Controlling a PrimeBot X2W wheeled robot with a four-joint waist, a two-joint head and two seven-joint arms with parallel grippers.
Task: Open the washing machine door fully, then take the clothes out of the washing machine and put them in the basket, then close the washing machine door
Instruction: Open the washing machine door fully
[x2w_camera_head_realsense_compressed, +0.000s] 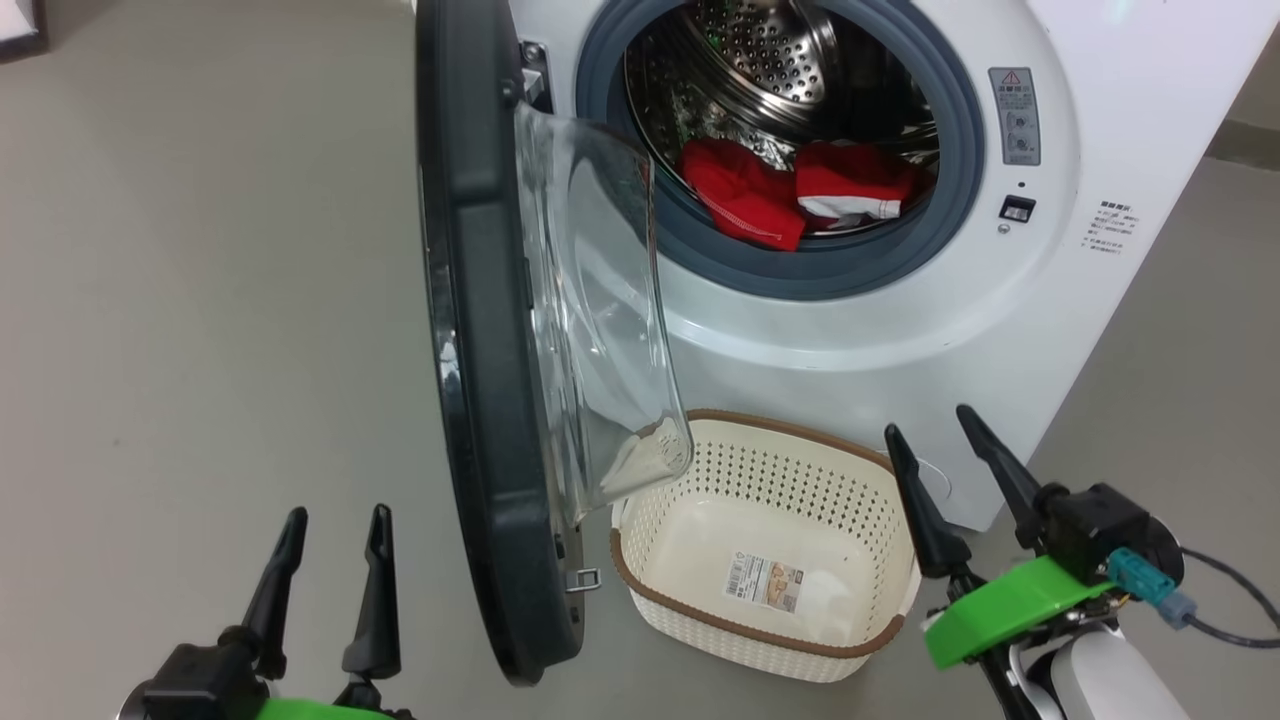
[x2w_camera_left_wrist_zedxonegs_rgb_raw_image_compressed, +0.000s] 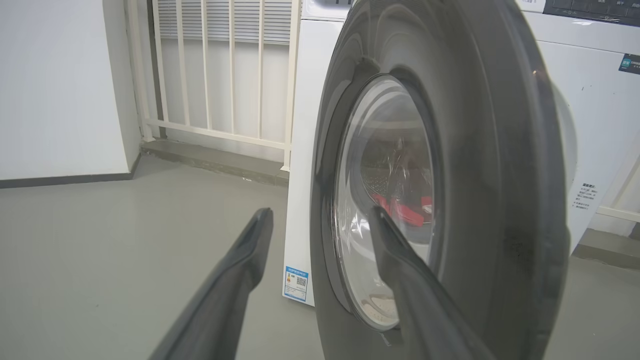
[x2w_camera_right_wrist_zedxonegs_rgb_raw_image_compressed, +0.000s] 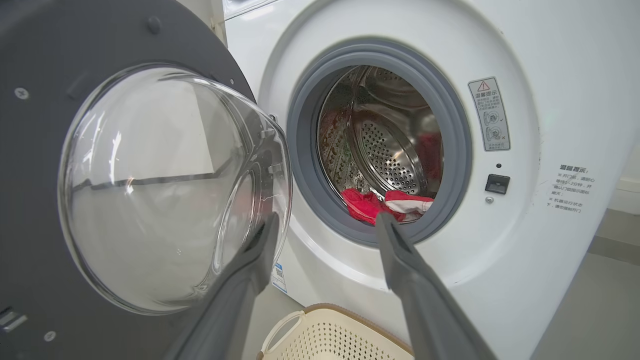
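The washing machine (x2w_camera_head_realsense_compressed: 850, 330) stands with its door (x2w_camera_head_realsense_compressed: 480, 350) swung out to the left of the machine's opening. The door is edge-on in the head view, its clear glass bowl bulging back toward the drum (x2w_camera_head_realsense_compressed: 760, 60). The clothes (x2w_camera_head_realsense_compressed: 790, 195), red with white trim, lie low in the drum, just behind the machine's grey gasket (x2w_camera_head_realsense_compressed: 800, 275). The basket (x2w_camera_head_realsense_compressed: 780, 470) sits on the floor (x2w_camera_head_realsense_compressed: 200, 300) right in front of the machine, below its opening, with a paper label (x2w_camera_head_realsense_compressed: 765, 582) on its bottom. The left gripper (x2w_camera_head_realsense_compressed: 338, 512) hovers in front of the machine on the outer side of the door, near its black face, jaws apart and empty. The right gripper (x2w_camera_head_realsense_compressed: 928, 421) hovers in front of the machine just beside the basket, fingers pointing toward the opening, jaws apart and empty
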